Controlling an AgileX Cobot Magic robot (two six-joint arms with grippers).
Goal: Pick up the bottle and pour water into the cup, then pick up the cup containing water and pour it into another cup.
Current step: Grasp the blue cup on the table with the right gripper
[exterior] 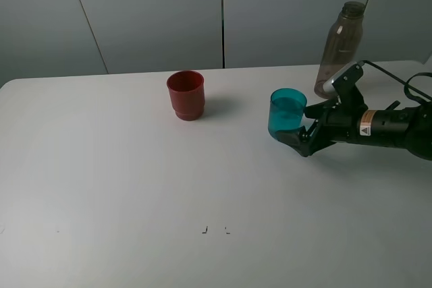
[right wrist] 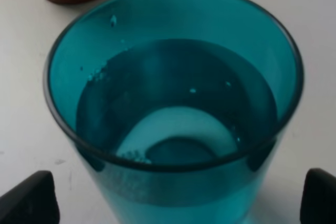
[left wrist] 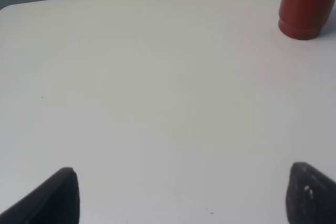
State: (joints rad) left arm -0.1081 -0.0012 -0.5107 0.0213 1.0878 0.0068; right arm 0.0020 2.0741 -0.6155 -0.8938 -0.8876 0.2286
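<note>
The right gripper lies low over the white table and its jaws stand wide apart. It grips nothing. The teal cup stands upright directly in front of this gripper, with its base at the mouth of the jaws. In the right wrist view the two dark fingertips show on either side of the cup's lower part, each with a gap to the wall, so they do not touch it. I cannot tell how deep the cup sits between them. The cup holds water, up to about the middle of its height, and small drops cling to the inside wall above the water.

The bottle stands upright just beside the right gripper, on its far side, a little behind the fingertips and close to the back edge of the table. The red cup stands upright beyond the teal cup, well apart from the right gripper, in the direction where the jaws point.

The left gripper is also open, with bare table between its fingertips. The red cup is far ahead of it and to one side.
</note>
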